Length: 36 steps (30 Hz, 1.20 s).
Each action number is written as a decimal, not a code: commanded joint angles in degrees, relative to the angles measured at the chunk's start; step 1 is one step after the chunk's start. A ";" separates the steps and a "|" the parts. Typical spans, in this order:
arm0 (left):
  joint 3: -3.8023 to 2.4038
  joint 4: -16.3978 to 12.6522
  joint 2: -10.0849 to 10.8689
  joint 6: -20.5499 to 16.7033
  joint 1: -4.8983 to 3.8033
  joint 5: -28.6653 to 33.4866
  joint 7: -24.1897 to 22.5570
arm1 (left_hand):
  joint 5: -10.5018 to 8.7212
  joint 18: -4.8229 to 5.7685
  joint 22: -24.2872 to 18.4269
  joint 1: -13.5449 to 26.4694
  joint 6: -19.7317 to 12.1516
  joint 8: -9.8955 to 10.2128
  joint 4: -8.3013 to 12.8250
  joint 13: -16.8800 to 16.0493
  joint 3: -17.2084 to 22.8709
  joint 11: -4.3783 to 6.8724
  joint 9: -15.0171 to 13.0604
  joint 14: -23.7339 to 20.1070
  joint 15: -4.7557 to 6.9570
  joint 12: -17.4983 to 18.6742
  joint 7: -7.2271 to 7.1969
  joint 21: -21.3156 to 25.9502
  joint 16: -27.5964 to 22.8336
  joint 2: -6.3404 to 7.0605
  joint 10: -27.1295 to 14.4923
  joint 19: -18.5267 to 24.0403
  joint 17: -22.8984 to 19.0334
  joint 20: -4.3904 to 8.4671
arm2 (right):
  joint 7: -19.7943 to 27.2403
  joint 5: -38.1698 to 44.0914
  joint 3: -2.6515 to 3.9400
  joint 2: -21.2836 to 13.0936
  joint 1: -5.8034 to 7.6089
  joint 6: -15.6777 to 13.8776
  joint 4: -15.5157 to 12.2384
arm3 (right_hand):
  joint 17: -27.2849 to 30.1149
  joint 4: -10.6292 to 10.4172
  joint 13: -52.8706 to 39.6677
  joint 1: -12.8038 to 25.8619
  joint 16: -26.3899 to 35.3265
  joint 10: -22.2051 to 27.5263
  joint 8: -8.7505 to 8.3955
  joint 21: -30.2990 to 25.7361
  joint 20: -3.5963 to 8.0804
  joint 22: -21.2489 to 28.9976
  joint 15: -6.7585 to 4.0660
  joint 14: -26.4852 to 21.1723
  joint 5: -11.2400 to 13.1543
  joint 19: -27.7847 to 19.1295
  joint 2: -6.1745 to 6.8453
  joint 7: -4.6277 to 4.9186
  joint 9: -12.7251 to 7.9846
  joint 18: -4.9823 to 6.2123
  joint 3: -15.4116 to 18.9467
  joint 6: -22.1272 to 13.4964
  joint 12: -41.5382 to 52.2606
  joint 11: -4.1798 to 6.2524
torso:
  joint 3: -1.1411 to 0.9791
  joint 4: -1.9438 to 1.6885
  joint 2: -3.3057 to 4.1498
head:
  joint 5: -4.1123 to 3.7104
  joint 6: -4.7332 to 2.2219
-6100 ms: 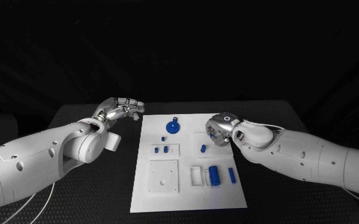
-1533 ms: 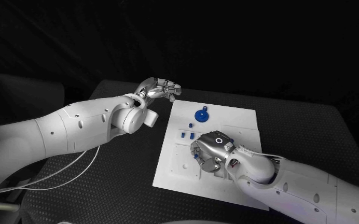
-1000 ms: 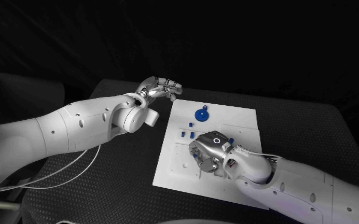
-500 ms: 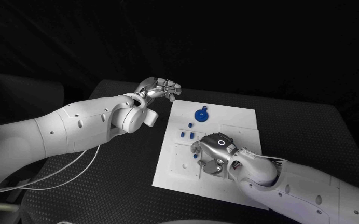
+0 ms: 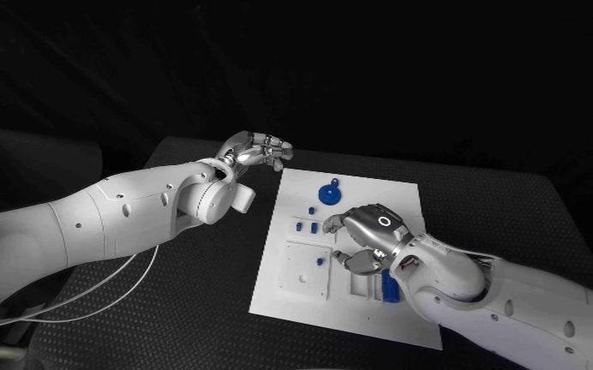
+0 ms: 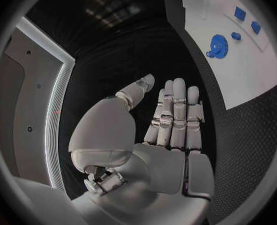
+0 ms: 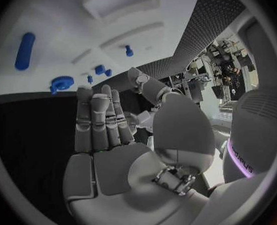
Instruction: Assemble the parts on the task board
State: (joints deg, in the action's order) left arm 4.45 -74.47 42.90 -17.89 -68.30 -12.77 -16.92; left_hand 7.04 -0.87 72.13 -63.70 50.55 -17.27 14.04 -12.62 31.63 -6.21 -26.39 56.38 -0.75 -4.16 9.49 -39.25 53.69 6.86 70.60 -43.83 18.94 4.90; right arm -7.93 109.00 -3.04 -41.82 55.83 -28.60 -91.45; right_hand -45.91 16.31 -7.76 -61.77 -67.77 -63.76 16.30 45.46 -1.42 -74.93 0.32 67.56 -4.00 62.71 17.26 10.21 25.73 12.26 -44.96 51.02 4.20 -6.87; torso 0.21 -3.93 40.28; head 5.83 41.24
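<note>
White is the task board [image 5: 296, 301], lying flat in the middle of my black table [image 5: 185, 301]. I see my right hand [image 5: 367, 231] over the middle of the board, holding nothing, its fingers together and half curled. My left hand [image 5: 256, 149] is off the board, near its far corner, and it is empty too, fingers half curled. A blue gear [image 5: 330, 192] sits at the far end. A long blue peg [image 5: 389, 286] lies beside my right arm. Small blue parts [image 5: 305, 227] sit between them.
</note>
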 commanded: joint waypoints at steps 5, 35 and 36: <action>-0.03 0.23 -0.25 0.57 -0.09 0.30 -0.45 | 0.26 -0.74 0.10 0.41 -0.26 -0.05 0.03 -0.01 -0.28 0.07 0.00 0.48 -0.05 0.13 -0.06 0.25 -0.27 0.04 -0.32 -0.31 0.10 -0.03 | -0.66 -3.47 2.51 -3.53 2.53 6.26 -1.58 | -0.12 -0.51 0.07 -0.77 -0.53 -1.67 0.85 -0.13 0.33 -0.96 -0.36 0.51 0.49 0.70 0.00 -0.89 0.27 2.74 -1.17 0.96 1.08 0.42 | 0.02 0.05 -0.02 | -1.17 -0.88; -0.03 0.55 -0.46 0.85 -0.09 0.31 -0.41 | 0.24 -0.73 0.16 0.43 -0.26 -0.08 -0.01 -0.03 -0.29 0.06 -0.01 0.49 -0.07 0.10 -0.05 0.33 -0.36 0.03 -0.34 -0.32 0.18 -0.05 | -3.36 -1.89 1.59 -5.32 3.71 17.32 4.50 | -0.12 -0.97 2.85 -0.26 -1.45 1.71 0.80 0.21 0.26 -0.91 0.71 -0.52 1.19 -0.31 -0.08 -2.46 0.16 2.74 5.87 -2.65 0.91 -0.70 | 0.09 -0.23 0.10 | -2.41 -0.98; -0.03 0.57 -0.43 0.85 -0.09 0.31 -0.41 | 0.24 -0.73 0.16 0.44 -0.26 -0.08 -0.02 -0.03 -0.30 0.06 -0.01 0.49 -0.07 0.10 -0.05 0.34 -0.37 0.02 -0.34 -0.32 0.18 -0.05 | -3.34 -1.89 1.59 -5.32 3.70 17.35 4.48 | -0.08 -0.89 2.79 -1.14 -1.45 1.25 0.74 0.16 0.36 -0.86 0.62 -0.47 1.20 -0.22 -0.08 -2.61 0.14 2.74 4.76 -2.88 1.15 -0.53 | 0.08 -0.21 0.10 | -2.34 -0.91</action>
State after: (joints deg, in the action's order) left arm 4.46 -73.85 42.55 -17.73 -68.30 -12.75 -16.93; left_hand 7.04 -0.87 72.22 -63.70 50.55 -17.27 14.04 -12.62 31.63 -6.19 -26.39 56.38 -0.75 -4.16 9.49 -39.25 53.69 6.86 70.60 -43.83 19.04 4.90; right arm -10.82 105.86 -1.45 -47.17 59.59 -11.90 -86.87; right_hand -46.05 15.37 -4.89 -62.60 -69.00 -62.18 16.91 45.80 -1.10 -74.92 1.11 66.96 -3.11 62.27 17.25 7.51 25.85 12.25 -40.00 48.31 5.17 -7.29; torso 0.30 -4.15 40.40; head 3.44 40.25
